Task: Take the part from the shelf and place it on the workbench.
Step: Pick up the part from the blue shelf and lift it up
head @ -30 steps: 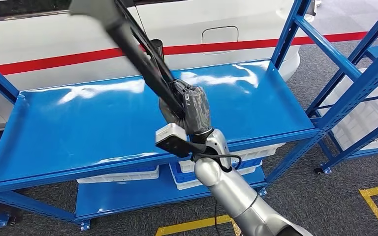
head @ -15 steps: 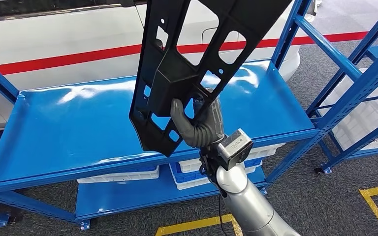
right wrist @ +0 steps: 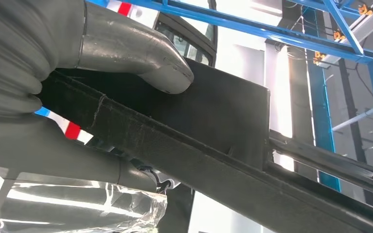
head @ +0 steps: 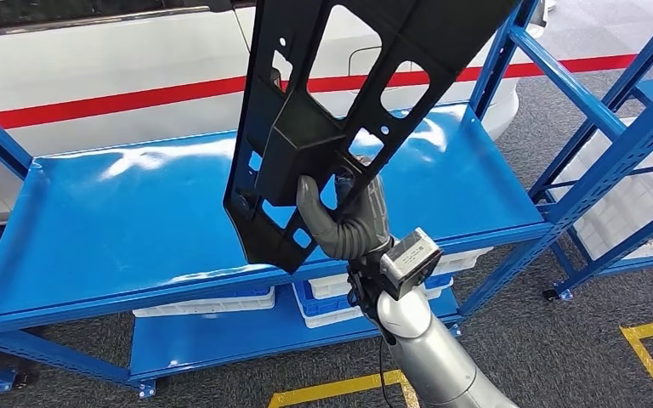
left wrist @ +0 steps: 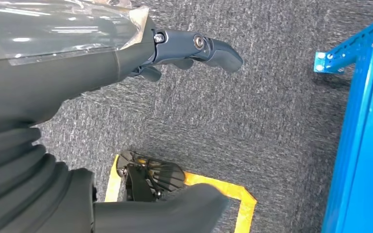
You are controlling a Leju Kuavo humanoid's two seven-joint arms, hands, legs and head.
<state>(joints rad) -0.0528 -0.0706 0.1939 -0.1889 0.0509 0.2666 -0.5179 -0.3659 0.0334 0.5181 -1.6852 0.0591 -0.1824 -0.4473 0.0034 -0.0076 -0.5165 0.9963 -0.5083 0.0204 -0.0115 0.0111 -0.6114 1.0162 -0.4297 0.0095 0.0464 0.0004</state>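
The black perforated part (head: 340, 102) is being held aloft above the blue shelf (head: 136, 221), gripped near its lower end by the right hand (head: 344, 217); the left hand (left wrist: 194, 48) is hanging empty, fingers apart. Carrying is judged underway; turning toward the workbench is called for next.

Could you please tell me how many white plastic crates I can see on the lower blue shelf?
3: one white plastic crate at lower left, two behind the right hand; more may be hidden.
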